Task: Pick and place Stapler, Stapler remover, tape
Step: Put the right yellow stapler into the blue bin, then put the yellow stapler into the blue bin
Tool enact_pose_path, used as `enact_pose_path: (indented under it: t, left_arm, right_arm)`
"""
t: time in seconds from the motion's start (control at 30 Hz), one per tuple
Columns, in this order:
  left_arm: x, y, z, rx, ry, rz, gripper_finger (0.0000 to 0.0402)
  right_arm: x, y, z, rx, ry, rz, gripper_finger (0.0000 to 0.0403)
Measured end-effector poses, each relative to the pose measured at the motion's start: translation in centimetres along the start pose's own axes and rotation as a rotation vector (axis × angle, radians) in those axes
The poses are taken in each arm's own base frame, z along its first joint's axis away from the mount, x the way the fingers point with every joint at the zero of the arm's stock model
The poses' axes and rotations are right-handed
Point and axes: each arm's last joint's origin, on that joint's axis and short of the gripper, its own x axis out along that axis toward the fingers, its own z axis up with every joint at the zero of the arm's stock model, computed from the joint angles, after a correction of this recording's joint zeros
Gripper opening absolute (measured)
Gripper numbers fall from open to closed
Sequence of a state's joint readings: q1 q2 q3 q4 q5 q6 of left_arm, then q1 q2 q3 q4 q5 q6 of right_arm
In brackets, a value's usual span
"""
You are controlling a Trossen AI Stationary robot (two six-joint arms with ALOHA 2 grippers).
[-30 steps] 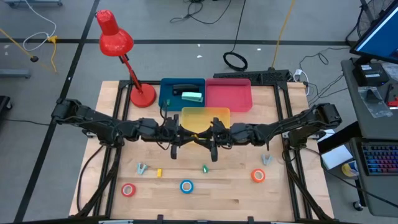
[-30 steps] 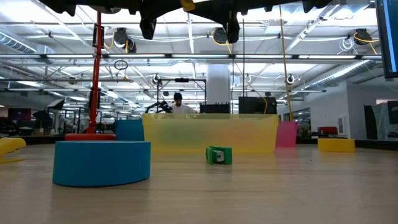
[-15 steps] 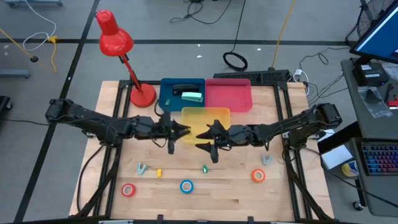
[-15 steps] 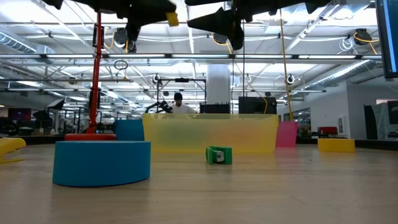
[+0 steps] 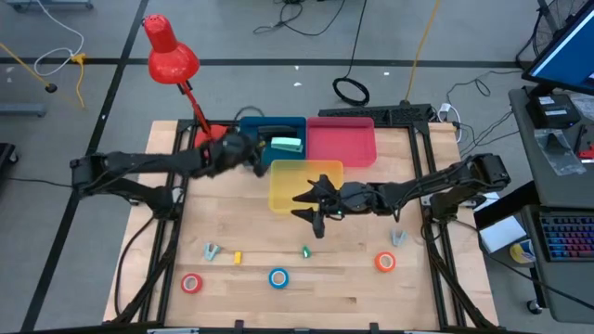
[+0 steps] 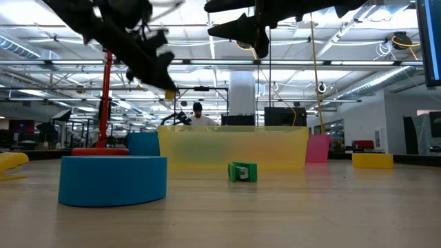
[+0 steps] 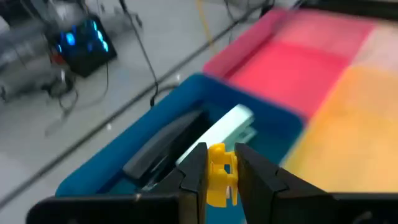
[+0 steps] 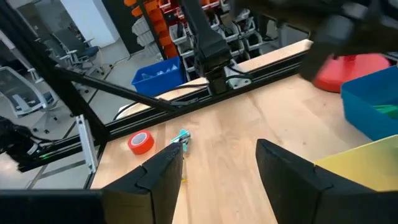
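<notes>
My left gripper (image 5: pixel 258 160) (image 7: pixel 217 171) hovers over the blue bin (image 5: pixel 247 128) (image 7: pixel 99 177) and is shut on a small yellow object (image 7: pixel 217 180). Inside that bin lie a dark stapler (image 7: pixel 165 146) and a pale green stapler (image 7: pixel 221 127). My right gripper (image 5: pixel 304 206) (image 8: pixel 217 165) is open and held high over the near edge of the yellow bin (image 5: pixel 297 181). Red (image 5: pixel 191 283), blue (image 5: pixel 278 277) and orange (image 5: pixel 385 263) tape rolls lie flat near the table's near edge. Two grey stapler removers (image 5: pixel 212 250) (image 5: pixel 397 238) rest on the wood. My left gripper pinches the small yellow object between its two fingers (image 7: pixel 193 177); its top end (image 7: pixel 217 151) shows between the fingertips. The object is lifted clear, above the blue bin's inside. The wrist view looks along the fingers, so how far back it reaches does not show.
A red desk lamp stands with its base (image 5: pixel 212 144) at the blue bin's left side. A pink bin (image 5: pixel 342 141) sits to the right of the blue one. A small yellow piece (image 5: pixel 237 257) and a small green piece (image 5: pixel 305 251) (image 6: pixel 242 171) lie near the tapes.
My left gripper has swung from above the yellow bin toward the table's far left and come down over the blue bin, carrying the yellow object. My right gripper has kept pointing nearly level toward the left and stayed almost in place.
</notes>
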State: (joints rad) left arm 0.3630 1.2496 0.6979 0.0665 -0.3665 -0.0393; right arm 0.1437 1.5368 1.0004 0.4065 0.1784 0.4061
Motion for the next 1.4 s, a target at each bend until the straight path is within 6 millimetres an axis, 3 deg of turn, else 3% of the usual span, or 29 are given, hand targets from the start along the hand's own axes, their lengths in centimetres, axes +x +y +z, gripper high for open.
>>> enact_pose_path:
  t: [0.17, 0.33, 0.7, 0.9, 1.23, 1.4]
  left_arm:
    - [4.0, 3.6, -2.4, -0.05, 0.155, -0.037, 0.007]
    - [5.9, 5.4, -3.9, -0.102, 0.222, -0.075, 0.0071]
    - [7.4, 5.6, -6.1, 0.003, 0.34, -0.092, 0.0072]
    - [7.4, 5.6, -6.1, 0.004, 0.339, -0.093, 0.0077]
    - [7.4, 5.7, -6.0, -0.002, 0.333, -0.089, 0.019]
    - [6.3, 5.9, -4.4, -0.014, 0.273, -0.083, 0.023]
  right_arm:
    - [0.1, -0.9, 0.4, 0.006, -0.01, -0.027, 0.0199]
    - [0.3, -1.7, 0.7, 0.012, -0.019, -0.052, 0.02]
    - [0.4, -3.0, 1.2, 0.051, -0.035, -0.086, 0.0202]
    - [0.4, -3.1, 1.3, 0.058, -0.035, -0.088, 0.0205]
    - [0.4, -3.0, 1.3, 0.058, -0.035, -0.088, 0.0208]
    - [0.4, -3.0, 1.3, 0.058, -0.035, -0.088, 0.0206]
